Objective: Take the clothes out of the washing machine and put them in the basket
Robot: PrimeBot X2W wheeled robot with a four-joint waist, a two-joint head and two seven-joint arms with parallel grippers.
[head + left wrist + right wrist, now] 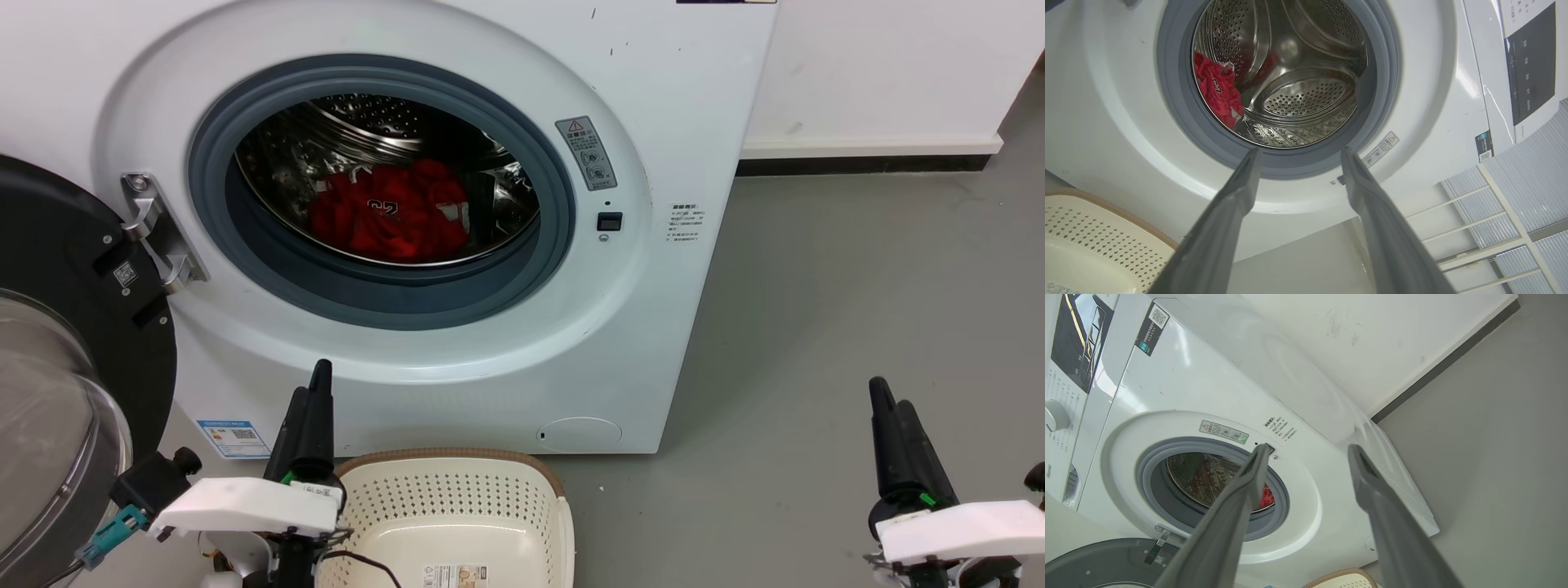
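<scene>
Red clothes (1218, 96) in drum (1306, 94), well beyond spread left gripper (1301, 150).

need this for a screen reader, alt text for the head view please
Red clothes lie in the steel drum of a white front-loading washing machine, its glass door swung open at left. A cream laundry basket sits on the grey floor before it, between the left pincer and right pincer.

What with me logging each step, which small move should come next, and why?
Probably reach the open left gripper into the white washing machine toward the bright red fabric clothes: they lie in its drum, the cream perforated plastic basket shows none.
</scene>
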